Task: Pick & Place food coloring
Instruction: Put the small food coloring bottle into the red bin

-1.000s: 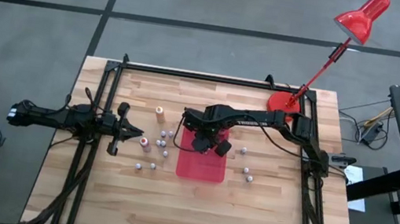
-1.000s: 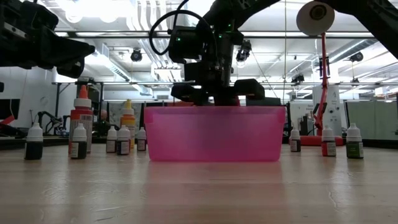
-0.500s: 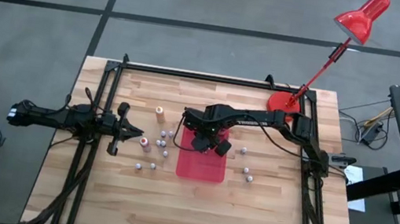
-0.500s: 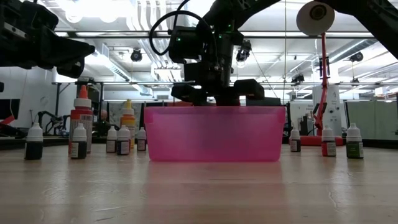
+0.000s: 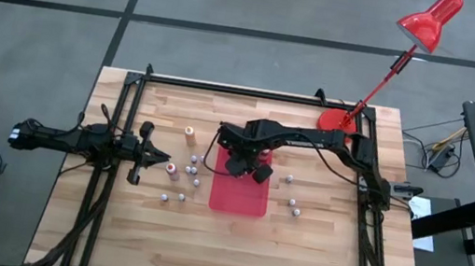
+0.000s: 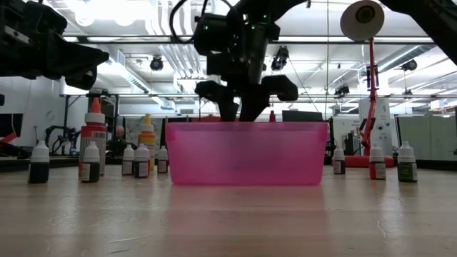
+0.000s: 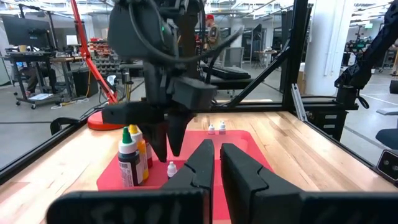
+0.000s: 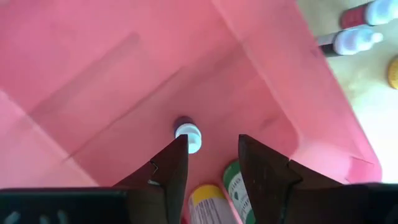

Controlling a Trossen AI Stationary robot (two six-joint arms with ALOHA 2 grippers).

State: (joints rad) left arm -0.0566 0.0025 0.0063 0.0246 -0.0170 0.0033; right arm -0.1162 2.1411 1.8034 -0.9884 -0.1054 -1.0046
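The red tray (image 5: 241,202) sits mid-table; in the low view it shows as a pink wall (image 6: 246,153). My right gripper (image 8: 213,158) hangs open over the tray's far end (image 5: 246,167), fingers pointing down just above the rim (image 6: 240,114). Below its fingers a tiny food coloring bottle with a white cap (image 8: 188,137) stands on the tray floor, touched by nothing. A green-labelled bottle (image 8: 235,186) and a yellow-capped one (image 8: 205,200) show close by the fingers. My left gripper (image 5: 159,153) waits shut at the table's left side (image 7: 214,168).
Loose food coloring bottles stand on the wood left of the tray (image 5: 172,170), (image 5: 190,133), (image 5: 163,199) and right of it (image 5: 291,201), (image 5: 297,214). A red desk lamp stands with its round base (image 5: 333,122) at the far right corner. Black frame rails (image 5: 108,180) run along both sides.
My right gripper has risen from inside the tray until its fingers show above the rim. The white-capped bottle stays on the tray floor. My left arm has kept still.
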